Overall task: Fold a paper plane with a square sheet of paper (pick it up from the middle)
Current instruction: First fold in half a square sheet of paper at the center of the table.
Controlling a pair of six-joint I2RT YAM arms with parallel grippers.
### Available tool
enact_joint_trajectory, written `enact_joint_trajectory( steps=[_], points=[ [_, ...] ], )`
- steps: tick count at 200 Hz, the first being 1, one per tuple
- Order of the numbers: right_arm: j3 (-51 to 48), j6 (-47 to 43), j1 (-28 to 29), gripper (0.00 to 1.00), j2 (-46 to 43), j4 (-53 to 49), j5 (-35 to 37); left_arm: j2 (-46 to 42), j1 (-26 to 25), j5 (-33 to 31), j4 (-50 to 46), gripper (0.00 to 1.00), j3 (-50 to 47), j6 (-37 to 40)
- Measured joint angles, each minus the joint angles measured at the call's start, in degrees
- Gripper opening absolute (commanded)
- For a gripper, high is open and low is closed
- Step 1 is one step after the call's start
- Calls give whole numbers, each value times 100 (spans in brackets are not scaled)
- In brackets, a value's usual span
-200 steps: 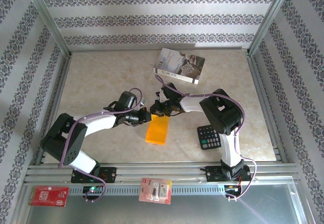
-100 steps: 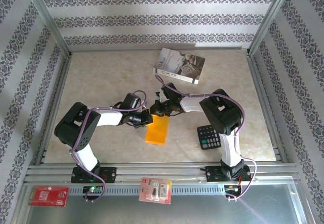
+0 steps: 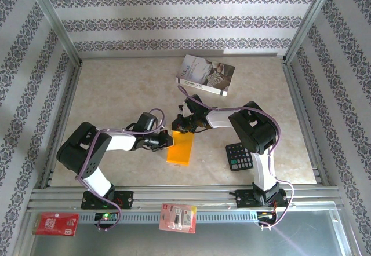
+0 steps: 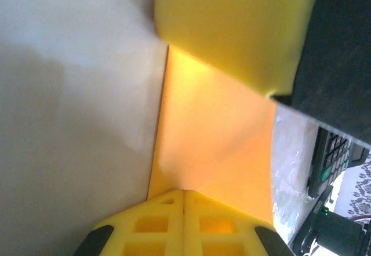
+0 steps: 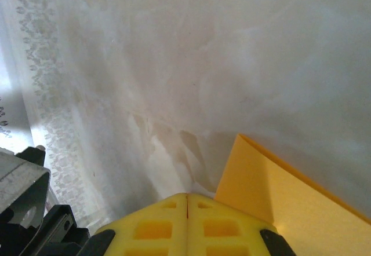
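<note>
While both pairs of jaws are pressed together with no gap, the left gripper [image 3: 168,141] has its tips at the left edge of the square sheet of paper [image 3: 181,149]. The sheet lies flat on the table [image 3: 116,88] as a narrow orange rectangle. In the left wrist view it stretches straight ahead of those tips. The right gripper [image 3: 180,126] stands at the sheet's far end, just beyond the left gripper, with the paper's corner just right of its tips. A calculator [image 3: 239,155] sits well to its right and a book [image 3: 206,75] lies beyond it.
</note>
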Motion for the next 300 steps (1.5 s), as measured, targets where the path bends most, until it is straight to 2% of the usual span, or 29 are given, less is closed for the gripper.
enact_joint_trajectory(
  steps=[144,235,267,284,300],
  points=[
    [24,0,4,0,9,-35,2,-863,-664,-203,345,0,-999,-590],
    [61,-2,4,0,20,-103,4,-1335,-1027,-350,-330,0,-1104,-588],
    [92,-7,7,0,31,-144,2,-1659,-1126,-243,-894,0,-1126,-568],
    [129,-59,7,0,44,-199,-22,-2020,-1141,-201,-1233,3,-1123,-507],
    [190,-197,4,0,66,-284,-94,-2507,-1132,-245,-1401,12,-1086,-389]
  ],
)
